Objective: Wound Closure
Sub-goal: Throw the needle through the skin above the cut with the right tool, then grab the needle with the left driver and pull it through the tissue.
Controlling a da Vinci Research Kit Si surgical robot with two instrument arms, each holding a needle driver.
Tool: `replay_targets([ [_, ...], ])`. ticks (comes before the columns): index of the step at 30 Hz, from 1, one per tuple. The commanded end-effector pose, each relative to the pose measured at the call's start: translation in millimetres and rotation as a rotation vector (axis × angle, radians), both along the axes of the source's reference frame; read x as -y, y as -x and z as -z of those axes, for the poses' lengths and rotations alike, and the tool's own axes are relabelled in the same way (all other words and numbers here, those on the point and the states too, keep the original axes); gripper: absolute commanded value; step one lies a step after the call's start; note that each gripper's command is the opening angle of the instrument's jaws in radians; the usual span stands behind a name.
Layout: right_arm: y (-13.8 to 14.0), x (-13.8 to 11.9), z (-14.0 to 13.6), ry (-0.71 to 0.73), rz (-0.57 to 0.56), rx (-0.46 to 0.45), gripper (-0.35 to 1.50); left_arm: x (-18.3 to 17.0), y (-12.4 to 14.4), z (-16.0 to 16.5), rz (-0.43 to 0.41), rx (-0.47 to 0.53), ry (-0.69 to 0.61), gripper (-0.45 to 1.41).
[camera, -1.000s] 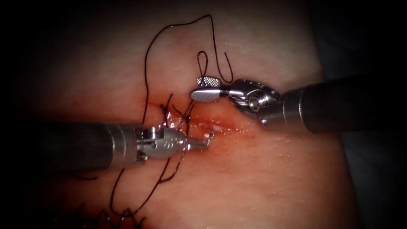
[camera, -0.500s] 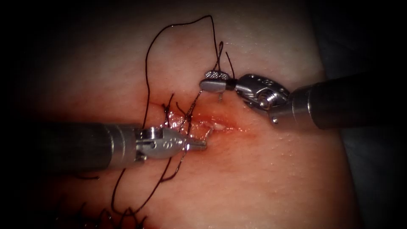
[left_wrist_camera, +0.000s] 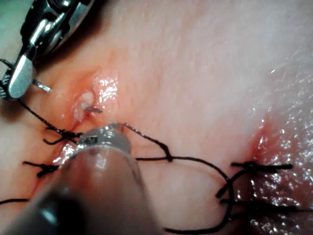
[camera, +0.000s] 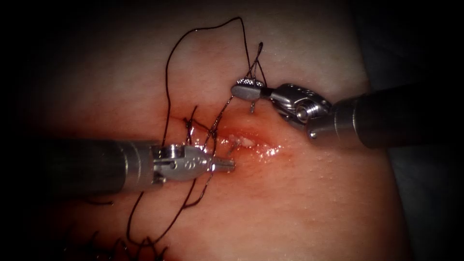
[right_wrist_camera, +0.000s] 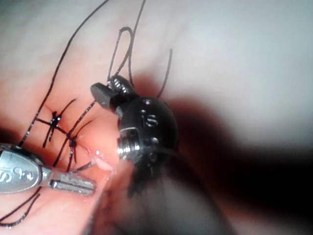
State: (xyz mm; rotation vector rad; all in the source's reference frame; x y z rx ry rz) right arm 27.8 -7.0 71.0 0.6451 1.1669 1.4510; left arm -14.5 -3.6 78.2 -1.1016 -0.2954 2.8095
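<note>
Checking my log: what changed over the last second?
The right end effector closed its open jaws on the curved steel needle, moved slightly upward in view, and narrowed the dark thread loop above. The left end effector stayed at the red cut.

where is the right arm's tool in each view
Endoscope view: the right arm's tool comes in from the right, tip above the cut, with thread looped at it.
Left wrist view: the right arm's tool lies beyond the cut.
Right wrist view: the right arm's tool is seen close, across the cut from the left arm's tool.
Shared landmark: the knotted stitches beside the cut.
</note>
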Motion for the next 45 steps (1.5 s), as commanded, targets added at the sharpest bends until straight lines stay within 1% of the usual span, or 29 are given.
replay_targets([
  [1,-1.6,0.3,-0.6,-0.019,0.005,-0.034,-0.35,0.1,0.5,-0.6,-0.002,0.002,0.000,-0.45],
  [6,-3.0,1.6,-0.8,-0.133,0.017,-0.125,-0.35,-0.1,-0.1,-0.4,-0.004,0.003,-0.003,-0.45],
  [8,-3.5,3.3,-0.7,-0.199,0.047,-0.152,-0.35,-0.6,-0.4,-0.3,0.003,0.006,-0.001,-0.43],
  [13,-4.0,5.5,-0.2,-0.245,0.074,-0.189,-0.35,-0.9,-0.5,-0.4,0.009,0.015,0.015,-0.38],
  [15,-4.1,6.1,0.2,-0.249,0.088,-0.200,-0.35,-0.9,-0.5,-0.4,0.019,0.030,0.019,-0.45],
  [16,-4.0,6.2,0.4,-0.247,0.089,-0.208,-0.35,-0.8,-0.7,-0.4,0.016,0.055,0.011,-0.35],
  [17,-3.9,6.2,0.6,-0.243,0.084,-0.222,-0.35,-0.8,-0.8,-0.4,0.015,0.086,0.005,-0.18],
  [18,-3.6,5.9,0.9,-0.211,0.072,-0.244,-0.35,-0.9,-1.2,-0.2,0.022,0.141,0.025,-0.06],
  [19,-3.3,5.6,1.0,-0.152,0.079,-0.243,-0.30,-1.0,-1.3,-0.2,0.038,0.156,0.033,-0.05],
  [20,-3.1,5.4,1.0,-0.130,0.084,-0.239,-0.06,-1.2,-1.4,-0.1,0.047,0.166,0.038,-0.06],
  [21,-2.8,4.9,1.0,-0.093,0.095,-0.233,0.31,-1.4,-1.5,0.0,0.048,0.170,0.037,-0.06],
  [23,-2.0,3.6,0.7,-0.033,0.109,-0.216,1.21,-1.9,-1.1,0.1,0.016,0.198,0.049,0.00],
  [24,-1.7,3.2,0.5,0.003,0.114,-0.214,1.30,-2.0,-0.9,0.0,0.015,0.209,0.047,0.07],
  [25,-0.7,2.5,-0.1,0.029,0.110,-0.214,1.30,-2.2,-0.4,0.0,0.004,0.240,0.067,0.15],
  [26,-0.2,2.2,-0.4,0.046,0.111,-0.205,1.30,-2.2,-0.2,-0.1,-0.012,0.252,0.078,0.17],
  [27,0.9,1.5,-1.1,0.062,0.109,-0.191,1.30,-2.3,0.2,-0.1,-0.055,0.293,0.098,0.19],
  [30,3.0,0.4,-2.1,0.093,0.103,-0.159,1.30,-2.6,0.5,-0.2,-0.083,0.340,0.110,0.17],
  [35,6.3,-0.9,-3.1,0.107,0.101,-0.135,1.28,-2.6,0.8,-0.3,-0.139,0.386,0.146,0.10],
  [39,9.1,-1.3,-3.5,0.111,0.094,-0.118,1.11,-2.2,1.0,0.0,-0.214,0.402,0.184,0.04],
  [40,9.6,-1.4,-3.6,0.110,0.089,-0.110,1.09,-2.2,1.0,0.1,-0.235,0.406,0.201,0.05],
  [43,11.3,-1.7,-3.8,0.109,0.077,-0.091,1.04,-2.2,1.5,0.5,-0.249,0.409,0.218,0.07],
  [45,12.2,-1.7,-3.9,0.110,0.071,-0.080,1.04,-2.2,2.0,0.7,-0.245,0.416,0.234,0.09],
])
